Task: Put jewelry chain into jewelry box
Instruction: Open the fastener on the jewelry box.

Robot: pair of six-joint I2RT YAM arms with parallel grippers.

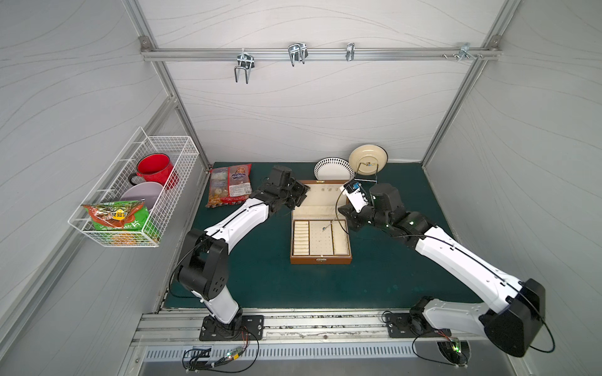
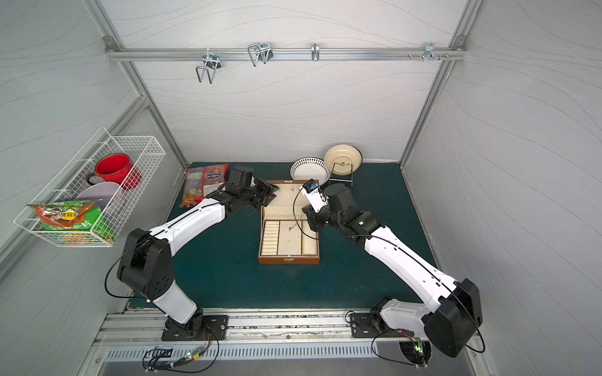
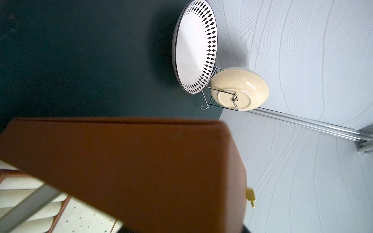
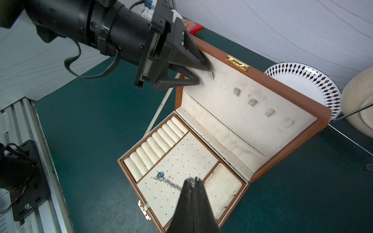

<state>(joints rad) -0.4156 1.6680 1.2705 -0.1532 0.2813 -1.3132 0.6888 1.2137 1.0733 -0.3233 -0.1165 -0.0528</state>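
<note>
White arms [image 1: 239, 221], black joints, cables.

Open jewelry box [image 4: 222, 105]; jewelry chain [image 4: 169, 182] in right end effector's [image 4: 191, 181] pinch

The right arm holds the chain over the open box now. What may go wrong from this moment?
1. The right gripper pinches one end of the jewelry chain. The blue end lies on the dotted middle pad, so pulling back before the jaws open may drag it out of the jewelry box.
2. The left gripper is at the lid's corner. If the lid tips forward, it may hit the right gripper.
3. A black cable loops over the tray and may snag.
</note>
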